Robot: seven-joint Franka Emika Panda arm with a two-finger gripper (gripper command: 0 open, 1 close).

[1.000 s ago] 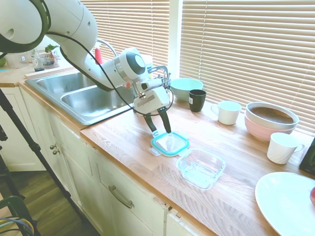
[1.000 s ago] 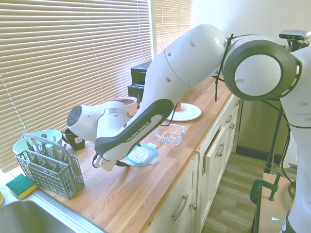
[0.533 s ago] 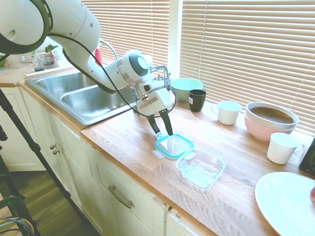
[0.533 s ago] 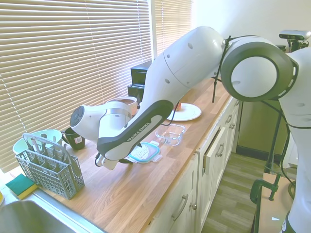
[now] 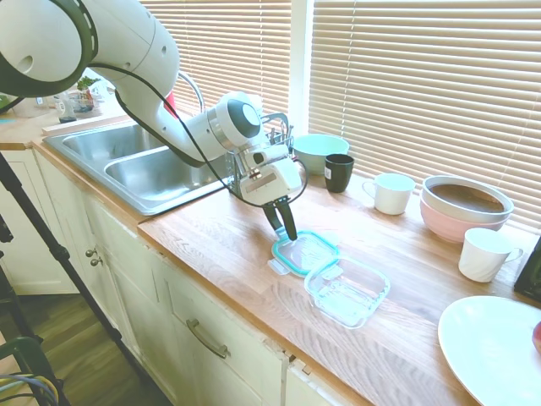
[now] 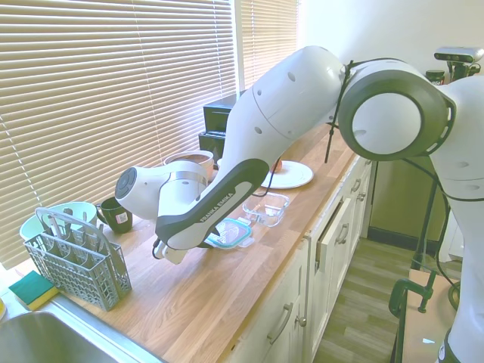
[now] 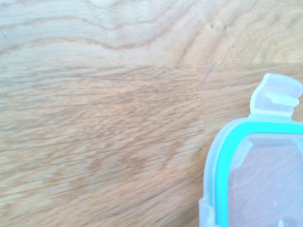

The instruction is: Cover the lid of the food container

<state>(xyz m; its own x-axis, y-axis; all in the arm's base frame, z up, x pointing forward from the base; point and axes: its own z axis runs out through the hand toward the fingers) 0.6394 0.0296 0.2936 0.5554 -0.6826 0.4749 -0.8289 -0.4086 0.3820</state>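
The teal-rimmed clear lid (image 5: 308,254) lies on the wooden counter, and its far side reaches the near corner of the clear glass food container (image 5: 348,291). My gripper (image 5: 286,238) points down at the lid's left edge, and its dark fingers are partly open against the rim there. From the other side the lid (image 6: 229,233) sits just left of the container (image 6: 266,208), and the forearm hides the fingers. The wrist view shows a corner of the lid (image 7: 258,179) with a clear snap tab (image 7: 277,97) over bare wood.
Behind stand a mint bowl (image 5: 319,150), a black mug (image 5: 339,172), a white mug (image 5: 391,193) and a pink bowl (image 5: 465,207). Another white mug (image 5: 483,254) and a white plate (image 5: 490,347) are to the right. The sink (image 5: 144,165) and a cutlery basket (image 6: 76,257) lie left.
The gripper has moved right toward the glass container, pushing the lid with it. The fingers have drawn closer together. The container has not moved.
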